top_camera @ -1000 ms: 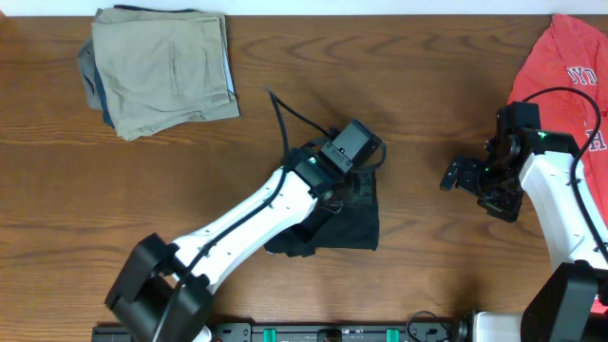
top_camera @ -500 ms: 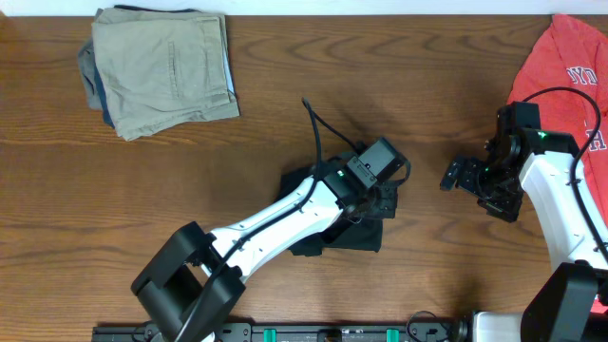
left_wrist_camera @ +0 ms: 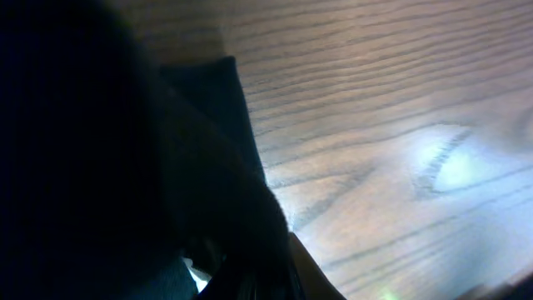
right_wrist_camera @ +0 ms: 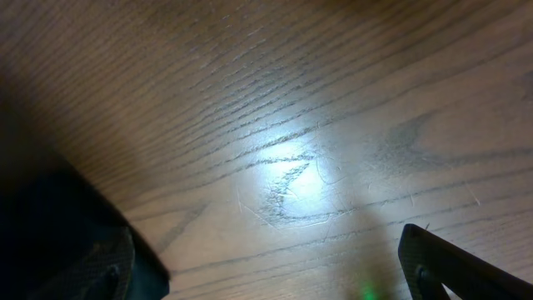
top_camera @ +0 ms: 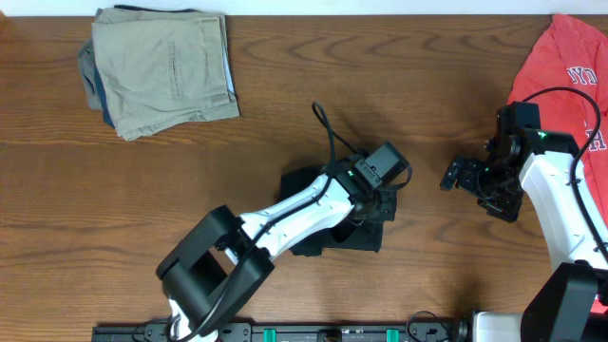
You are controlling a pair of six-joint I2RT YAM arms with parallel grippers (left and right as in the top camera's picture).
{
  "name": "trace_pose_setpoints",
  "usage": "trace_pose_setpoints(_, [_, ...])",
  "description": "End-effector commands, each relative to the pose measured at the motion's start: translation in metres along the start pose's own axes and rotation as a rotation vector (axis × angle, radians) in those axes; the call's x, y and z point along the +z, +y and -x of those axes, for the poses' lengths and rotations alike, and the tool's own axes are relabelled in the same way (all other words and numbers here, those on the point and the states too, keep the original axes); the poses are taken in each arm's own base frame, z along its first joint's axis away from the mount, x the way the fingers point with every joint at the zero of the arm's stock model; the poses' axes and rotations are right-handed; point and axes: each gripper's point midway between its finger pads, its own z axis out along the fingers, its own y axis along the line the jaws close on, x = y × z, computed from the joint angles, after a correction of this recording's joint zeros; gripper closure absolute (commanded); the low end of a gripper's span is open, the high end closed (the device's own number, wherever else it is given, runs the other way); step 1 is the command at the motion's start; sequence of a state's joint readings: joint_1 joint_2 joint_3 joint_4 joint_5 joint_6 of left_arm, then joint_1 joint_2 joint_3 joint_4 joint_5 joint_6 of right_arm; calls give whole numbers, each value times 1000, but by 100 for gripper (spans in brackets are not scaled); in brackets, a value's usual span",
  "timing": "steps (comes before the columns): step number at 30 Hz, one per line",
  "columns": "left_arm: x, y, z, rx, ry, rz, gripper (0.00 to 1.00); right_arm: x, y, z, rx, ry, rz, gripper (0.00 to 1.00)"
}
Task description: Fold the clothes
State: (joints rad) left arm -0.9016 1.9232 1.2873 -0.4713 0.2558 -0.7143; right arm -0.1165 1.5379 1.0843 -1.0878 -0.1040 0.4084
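Here, nearest the robot's base, the black garment (top_camera: 356, 236) lies bunched mid-table on the wooden table (top_camera: 285, 104). The left gripper (top_camera: 380, 201) sits at its right edge. Dark cloth fills much of the left wrist view, and the jaws are nearly closed. Further right, the right gripper (top_camera: 459, 177) hovers over bare wood, fingers spread, holding nothing. Farthest back, a red tee (top_camera: 560, 57) lies at the right corner and a folded khaki pile (top_camera: 161, 66) at the left.

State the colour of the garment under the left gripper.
The garment is black; overhead view.
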Motion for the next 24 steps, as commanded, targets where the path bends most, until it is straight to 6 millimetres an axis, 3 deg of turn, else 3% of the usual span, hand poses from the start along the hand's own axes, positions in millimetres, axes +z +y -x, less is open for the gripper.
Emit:
trace_pose_setpoints(1, [9, 6, -4, -8, 16, 22, 87, -2, 1, 2, -13, -8, 4, 1])
trace_pose_setpoints(7, [8, 1, -6, -6, 32, -1, 86, -2, 1, 2, -13, -8, 4, 1])
trace_pose_setpoints(14, [-9, -29, -14, 50, 90, -138, 73, -2, 1, 2, -13, -8, 4, 1])
trace_pose_setpoints(16, [-19, -36, -13, 71, 82, -167, 61, -2, 1, 2, -13, -8, 4, 1])
trace_pose_setpoints(21, [-54, -53, -9, 143, 21, -229, 21, -2, 1, 2, -13, -8, 4, 1])
trace_pose_setpoints(24, [-80, -63, -6, 182, -26, -268, 9, -2, 1, 2, -13, -8, 4, 1])
